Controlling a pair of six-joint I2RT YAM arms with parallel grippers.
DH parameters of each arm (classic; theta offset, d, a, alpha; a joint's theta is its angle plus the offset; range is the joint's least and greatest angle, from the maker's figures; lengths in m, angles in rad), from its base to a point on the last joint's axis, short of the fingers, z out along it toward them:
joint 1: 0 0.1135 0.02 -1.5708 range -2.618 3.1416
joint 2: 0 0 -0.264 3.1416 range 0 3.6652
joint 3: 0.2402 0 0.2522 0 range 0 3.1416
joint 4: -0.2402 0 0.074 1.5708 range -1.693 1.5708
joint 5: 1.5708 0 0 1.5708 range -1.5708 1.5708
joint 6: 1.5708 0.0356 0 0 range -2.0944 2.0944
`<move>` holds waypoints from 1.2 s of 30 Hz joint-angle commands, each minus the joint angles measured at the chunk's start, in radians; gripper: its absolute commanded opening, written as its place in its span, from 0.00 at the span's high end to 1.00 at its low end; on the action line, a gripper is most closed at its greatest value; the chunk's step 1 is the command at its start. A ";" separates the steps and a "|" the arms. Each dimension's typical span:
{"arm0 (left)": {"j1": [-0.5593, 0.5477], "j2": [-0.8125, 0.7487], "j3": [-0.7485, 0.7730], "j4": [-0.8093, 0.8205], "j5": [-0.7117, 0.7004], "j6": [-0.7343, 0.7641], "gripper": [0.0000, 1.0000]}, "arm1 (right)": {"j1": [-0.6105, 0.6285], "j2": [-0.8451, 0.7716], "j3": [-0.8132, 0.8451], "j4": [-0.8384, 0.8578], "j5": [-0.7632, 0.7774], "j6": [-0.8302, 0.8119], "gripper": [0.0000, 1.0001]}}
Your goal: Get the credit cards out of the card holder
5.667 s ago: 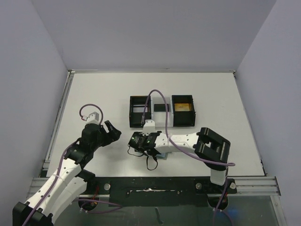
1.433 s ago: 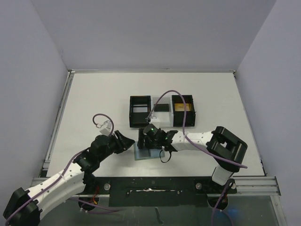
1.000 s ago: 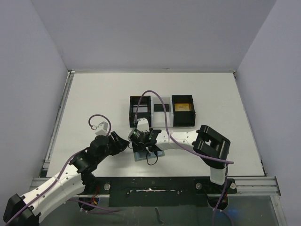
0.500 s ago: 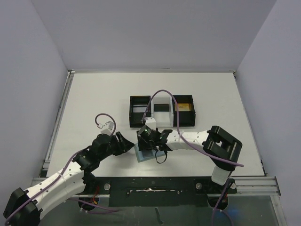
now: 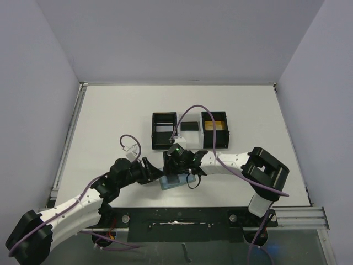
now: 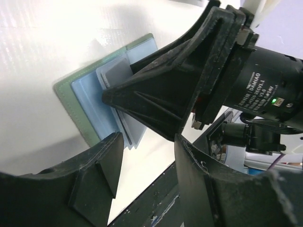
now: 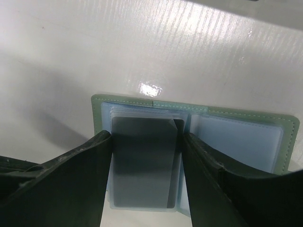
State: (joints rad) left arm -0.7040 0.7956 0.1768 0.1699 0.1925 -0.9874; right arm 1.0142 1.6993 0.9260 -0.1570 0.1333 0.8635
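Right gripper (image 7: 144, 142) astride card (image 7: 142, 163) (holder (image 7: 236, 139) open)

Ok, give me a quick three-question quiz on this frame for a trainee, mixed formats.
1. True or false: the card holder lies closed.
2. Where is the gold-orange card? A) left black box B) right black box C) card holder
3. Short answer: what does the left gripper hold?
Key: 1 false, it lies open; 2 B; 3 nothing, its jaws stand open.
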 commanded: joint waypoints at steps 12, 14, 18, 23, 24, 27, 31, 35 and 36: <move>0.001 0.155 -0.117 0.514 0.122 -0.165 0.56 | -0.034 -0.042 -0.078 0.129 -0.113 0.029 0.46; 0.000 0.171 -0.135 0.543 0.119 -0.169 0.57 | -0.041 -0.047 -0.097 0.162 -0.127 0.048 0.46; 0.000 0.208 -0.142 0.572 0.100 -0.185 0.58 | -0.044 -0.066 -0.122 0.185 -0.130 0.070 0.46; -0.014 0.261 -0.168 0.764 0.028 -0.266 0.58 | -0.058 -0.086 -0.132 0.189 -0.133 0.074 0.46; -0.017 0.275 -0.152 0.756 0.029 -0.256 0.59 | -0.059 -0.087 -0.138 0.195 -0.135 0.074 0.46; -0.019 0.333 -0.136 0.794 0.051 -0.252 0.63 | -0.065 -0.082 -0.144 0.213 -0.160 0.069 0.46; -0.018 0.415 -0.156 0.860 0.046 -0.270 0.64 | -0.071 -0.083 -0.144 0.226 -0.179 0.067 0.46; -0.018 0.491 -0.127 0.866 0.083 -0.253 0.64 | -0.076 -0.096 -0.155 0.237 -0.186 0.077 0.46; -0.018 0.511 -0.124 0.877 0.086 -0.252 0.65 | -0.078 -0.096 -0.158 0.243 -0.191 0.077 0.46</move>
State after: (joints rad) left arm -0.7197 1.2514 0.0116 0.9562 0.2668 -1.2533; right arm 0.9291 1.6398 0.7895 0.0364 -0.0162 0.9276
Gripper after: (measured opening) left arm 0.365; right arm 0.547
